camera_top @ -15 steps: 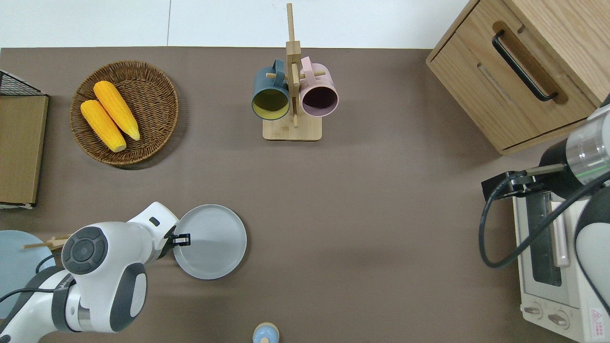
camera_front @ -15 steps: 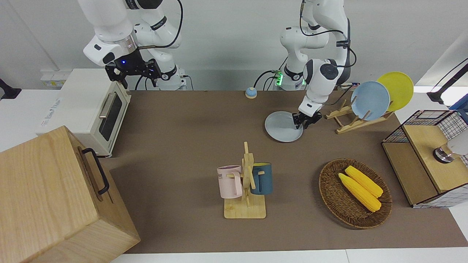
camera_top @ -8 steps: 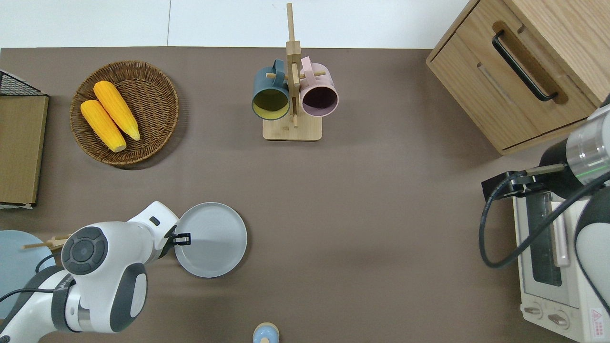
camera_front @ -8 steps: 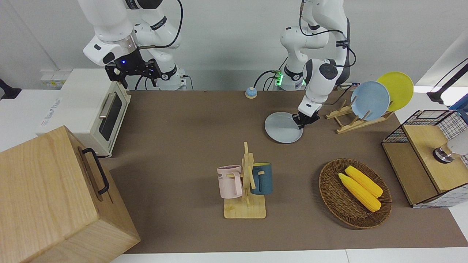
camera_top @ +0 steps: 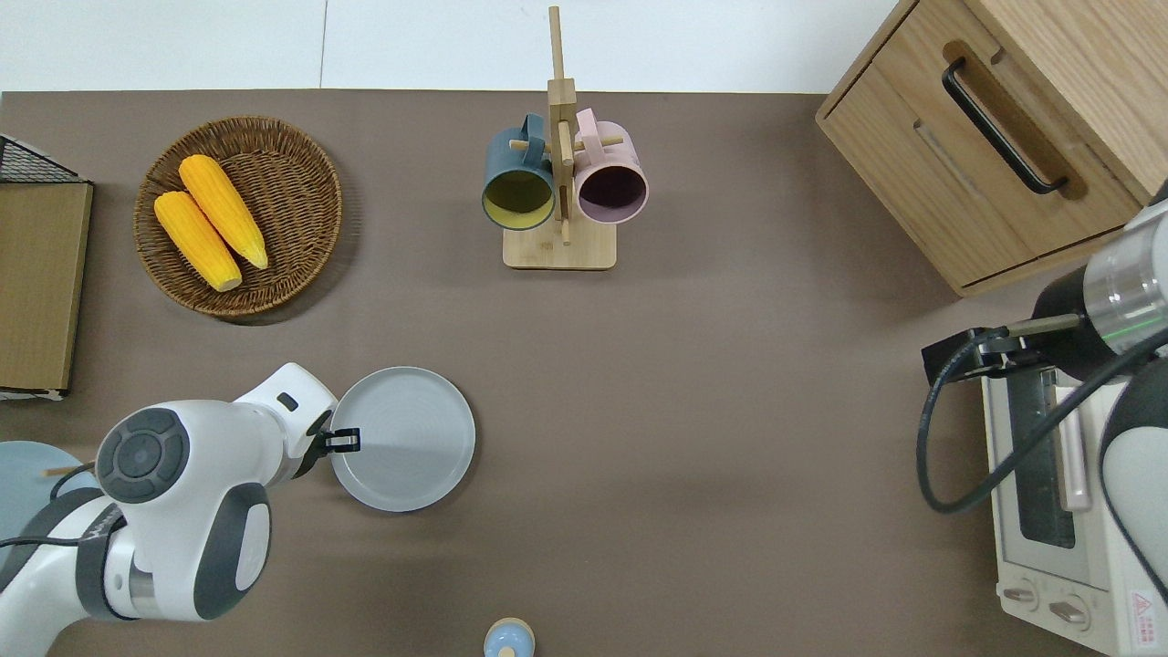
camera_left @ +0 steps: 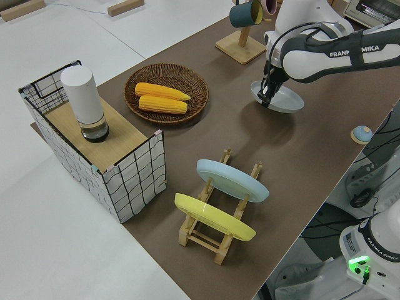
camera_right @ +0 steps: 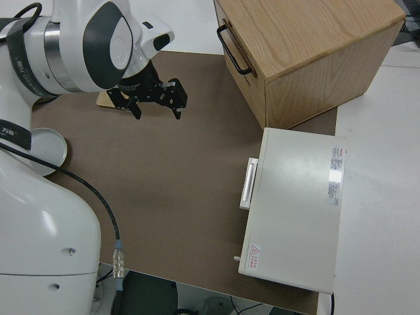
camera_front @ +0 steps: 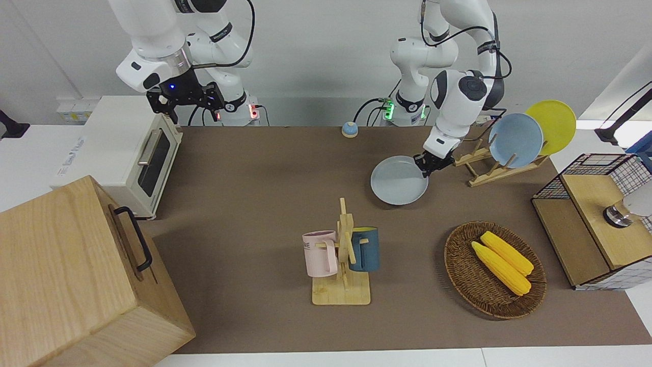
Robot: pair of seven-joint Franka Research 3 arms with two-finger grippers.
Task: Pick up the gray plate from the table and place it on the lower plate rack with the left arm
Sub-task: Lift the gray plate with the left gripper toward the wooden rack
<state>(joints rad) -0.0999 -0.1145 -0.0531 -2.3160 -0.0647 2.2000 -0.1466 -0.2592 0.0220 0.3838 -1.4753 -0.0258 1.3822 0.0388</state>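
Matte brown table [camera_front: 265,173] with white edges, against a plain wall. The left gripper [camera_top: 339,442] clamps the rim of the round, plain gray plate [camera_top: 406,440], tilted clear of the surface. The right arm is parked, fingers spread.

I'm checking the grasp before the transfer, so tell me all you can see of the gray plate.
The gray plate is round, pale gray, plain, with a low raised rim and a smooth matte look. The left gripper pinches its rim on the side toward the lower plate rack. In the left side view the plate is tilted, its gripped edge raised; whether its opposite edge touches the table is unclear. Nothing lies on it.
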